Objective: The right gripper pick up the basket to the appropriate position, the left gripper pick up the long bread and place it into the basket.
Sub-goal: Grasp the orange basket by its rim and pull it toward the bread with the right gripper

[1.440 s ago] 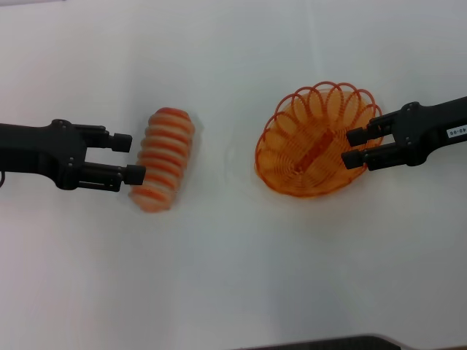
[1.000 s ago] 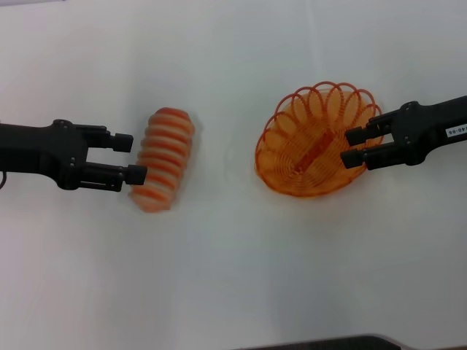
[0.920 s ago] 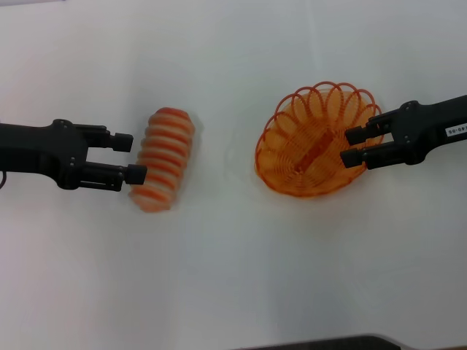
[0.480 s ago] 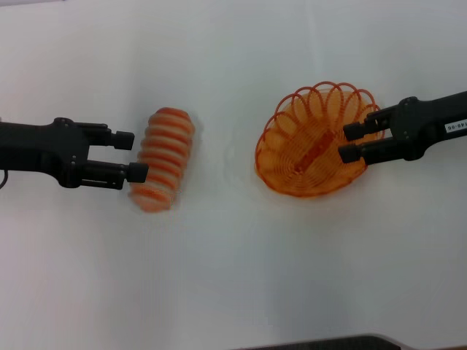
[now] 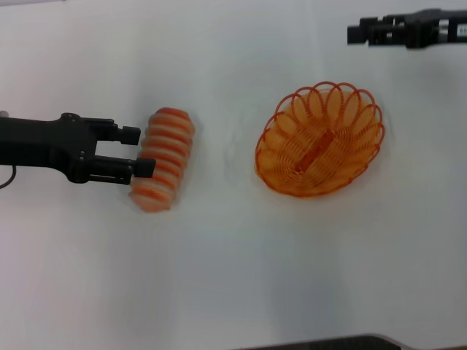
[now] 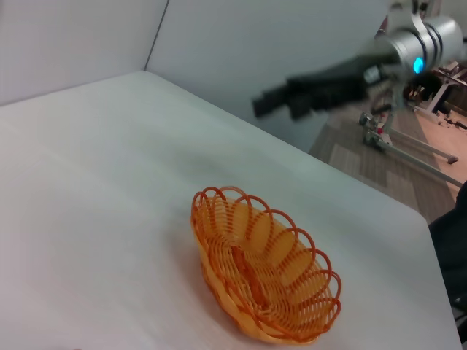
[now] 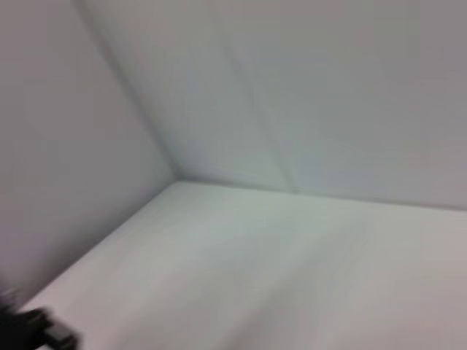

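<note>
The long bread, striped orange and cream, lies on the white table at the left. My left gripper is open at the bread's left side, its fingertips reaching the bread's edge. The orange wire basket sits on the table at the right, empty and held by nothing; it also shows in the left wrist view. My right gripper is far behind the basket at the back right, clear of it and open with nothing in it. It appears blurred in the left wrist view.
The white table has walls behind it. The right wrist view shows only blurred table and wall, with a dark shape in one corner. A dark edge runs along the table's near side.
My right gripper has left the basket's right rim and moved away to the back right; the basket stays put. My left gripper has edged closer to the bread.
</note>
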You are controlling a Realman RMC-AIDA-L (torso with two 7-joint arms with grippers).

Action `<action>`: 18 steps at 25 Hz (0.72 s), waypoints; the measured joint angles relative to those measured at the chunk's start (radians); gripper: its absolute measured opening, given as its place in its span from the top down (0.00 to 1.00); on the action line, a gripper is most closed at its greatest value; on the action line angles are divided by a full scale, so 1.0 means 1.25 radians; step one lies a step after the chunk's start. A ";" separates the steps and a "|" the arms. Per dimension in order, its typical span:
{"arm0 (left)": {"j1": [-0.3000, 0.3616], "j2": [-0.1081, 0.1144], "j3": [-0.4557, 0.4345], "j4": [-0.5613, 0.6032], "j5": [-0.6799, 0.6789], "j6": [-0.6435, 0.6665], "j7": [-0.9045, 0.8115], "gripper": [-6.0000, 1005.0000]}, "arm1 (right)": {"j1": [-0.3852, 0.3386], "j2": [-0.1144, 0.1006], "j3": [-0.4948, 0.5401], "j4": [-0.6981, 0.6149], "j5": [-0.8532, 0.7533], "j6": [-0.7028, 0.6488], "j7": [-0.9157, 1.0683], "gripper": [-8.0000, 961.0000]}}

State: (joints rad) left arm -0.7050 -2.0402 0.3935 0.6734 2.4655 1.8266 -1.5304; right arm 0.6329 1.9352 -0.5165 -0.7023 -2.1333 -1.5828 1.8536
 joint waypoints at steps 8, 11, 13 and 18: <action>-0.001 -0.003 0.001 -0.001 0.000 -0.009 0.002 0.22 | 0.095 -0.014 -0.065 -0.073 -0.202 0.094 0.197 0.41; -0.001 -0.003 0.001 -0.002 0.000 -0.011 0.002 0.22 | 0.137 -0.005 -0.074 -0.080 -0.321 0.096 0.225 0.40; -0.001 -0.003 0.001 -0.002 0.000 -0.011 0.002 0.22 | 0.154 0.003 -0.088 -0.077 -0.375 0.099 0.232 0.40; -0.002 -0.003 0.001 -0.001 -0.002 -0.011 0.002 0.22 | 0.165 0.014 -0.170 -0.068 -0.413 0.125 0.264 0.41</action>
State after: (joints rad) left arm -0.7072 -2.0434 0.3942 0.6715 2.4631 1.8131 -1.5277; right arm 0.8391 1.9529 -0.7296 -0.7876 -2.6492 -1.4259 2.1833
